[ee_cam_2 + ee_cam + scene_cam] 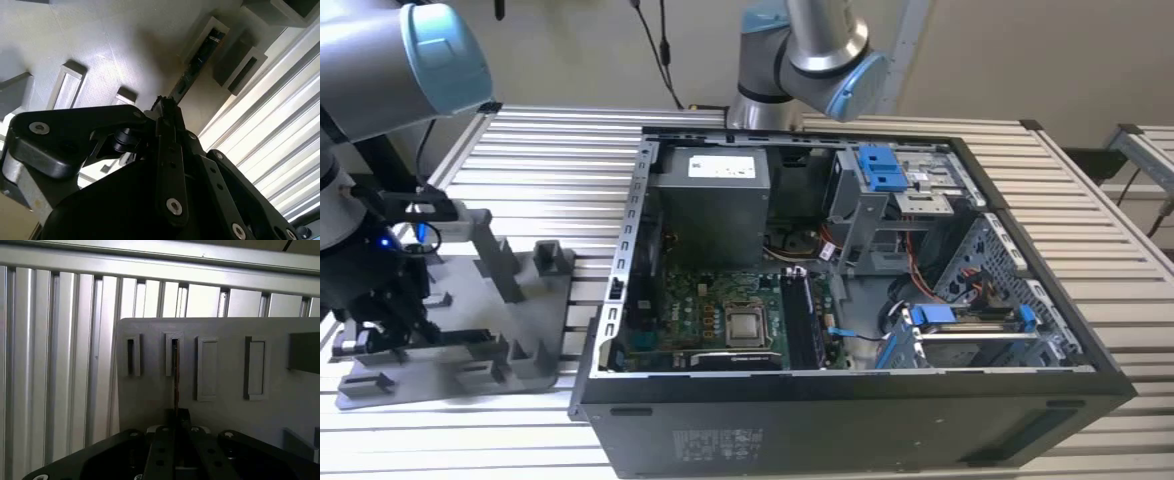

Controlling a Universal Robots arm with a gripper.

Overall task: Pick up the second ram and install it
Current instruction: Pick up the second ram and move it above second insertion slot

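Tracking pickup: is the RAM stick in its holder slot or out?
In: the RAM stick ends inside the gray holder slot; the gripper is shut on its middle.

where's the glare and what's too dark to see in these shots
second wrist view: glare washes out the table slats, the pincer is near-black; first wrist view: the second ram reads as a thin shadowed line; exterior view: the computer case interior is dim, the near arm looks soft.
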